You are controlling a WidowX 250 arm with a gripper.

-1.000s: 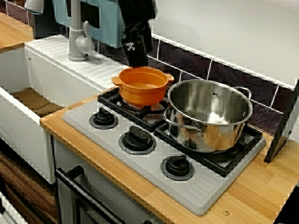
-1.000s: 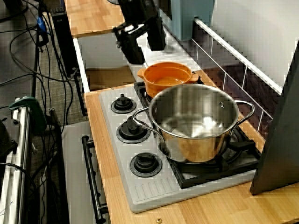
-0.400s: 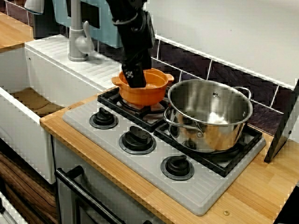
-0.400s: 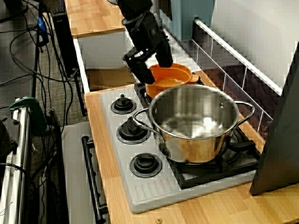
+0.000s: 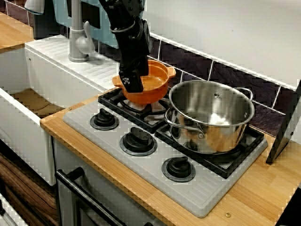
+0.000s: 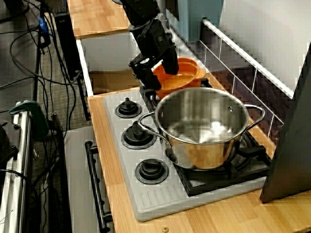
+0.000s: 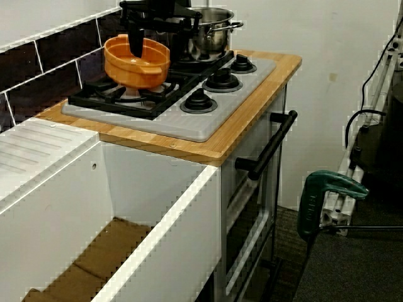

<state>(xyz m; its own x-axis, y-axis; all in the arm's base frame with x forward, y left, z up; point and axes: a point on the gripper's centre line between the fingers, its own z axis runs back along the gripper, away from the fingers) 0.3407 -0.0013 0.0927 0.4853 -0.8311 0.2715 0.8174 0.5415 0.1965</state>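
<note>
Over the black burner grate, my claw pushes the round orange pot by its rim; previously seated, now tilted, raised.

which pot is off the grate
The orange pot: the gripper pushes against its rim and keeps it tilted above the grate; the steel pot sits flat.

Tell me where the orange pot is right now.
In the stove-front view, the orange pot tilts above the back burner, its rim pushed by the end effector, left of the steel pot.
</note>
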